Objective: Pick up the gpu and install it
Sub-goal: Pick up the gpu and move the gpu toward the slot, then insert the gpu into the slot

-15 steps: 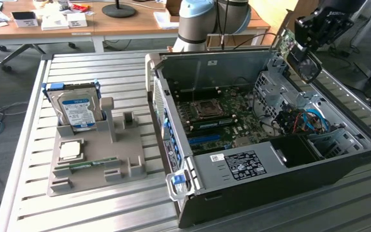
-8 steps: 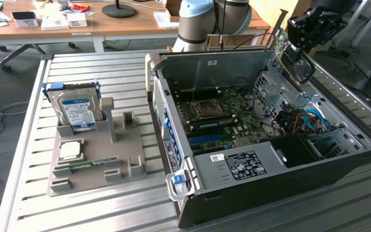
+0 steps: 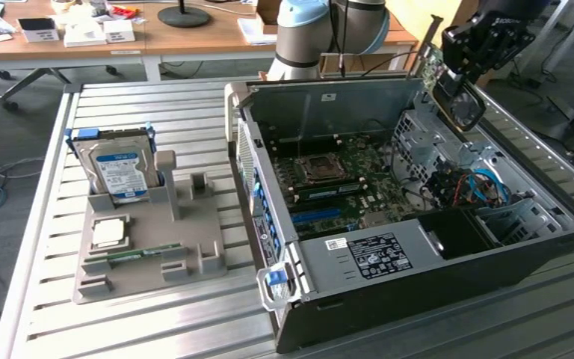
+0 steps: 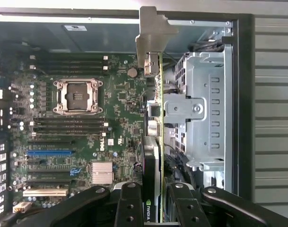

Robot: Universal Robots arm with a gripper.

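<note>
My gripper (image 3: pixel 463 66) is shut on the gpu (image 3: pixel 462 105) and holds it in the air over the far right corner of the open computer case (image 3: pixel 526 258), as the exterior view shows it. The card hangs down from the fingers, its black round fan face turned toward the exterior camera. In the wrist view the gpu (image 4: pixel 155 146) appears edge-on between my two black fingers (image 4: pixel 129 205). Its silver bracket (image 4: pixel 151 40) points away from me, above the green motherboard (image 4: pixel 115 99) and beside the metal drive cage (image 4: pixel 205 118).
The case lies on its side on a slatted metal table (image 3: pixel 167 321). Inside are an empty CPU socket (image 4: pixel 77 96), blue slots (image 4: pixel 49 152) and blue cables (image 3: pixel 486 183). A grey fixture tray (image 3: pixel 207 217) at the exterior view's left holds an upright hard drive (image 3: pixel 117 168), a chip (image 3: pixel 107 232) and a memory stick (image 3: pixel 143 253).
</note>
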